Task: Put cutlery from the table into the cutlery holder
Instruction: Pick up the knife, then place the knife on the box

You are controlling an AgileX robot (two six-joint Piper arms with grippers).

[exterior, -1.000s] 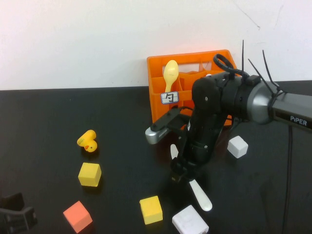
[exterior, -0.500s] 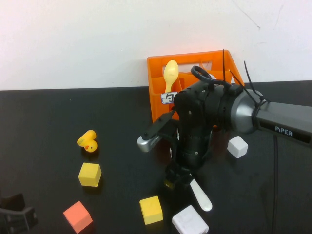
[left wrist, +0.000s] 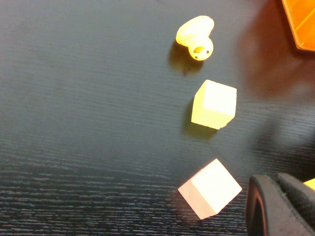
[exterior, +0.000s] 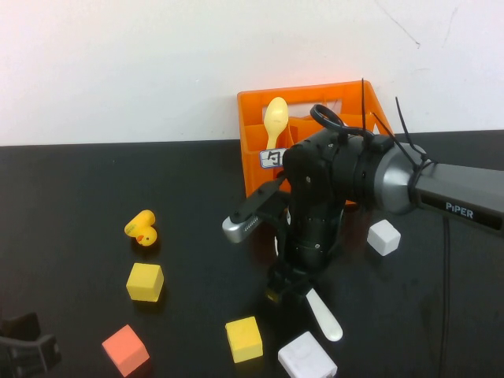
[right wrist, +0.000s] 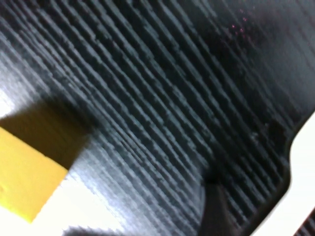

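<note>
Black table (exterior: pixel 71 189), right gripper (exterior: pixel 285 287) spread wide over cream-white knife (exterior: pixel 324 315), crate (exterior: pixel 303 142) at twelve o'clock, left gripper (exterior: pixel 27 346) closed at seven.

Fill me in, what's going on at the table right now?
The right gripper is down at the table, jaws open, over the cream-white knife, which lies flat and is not yet gripped. The pale yellow spoon already stands in the orange cutlery holder. The left gripper sits shut at the near left edge, holding nothing. The yellow duck and the coloured cubes lie scattered around on the table.
</note>
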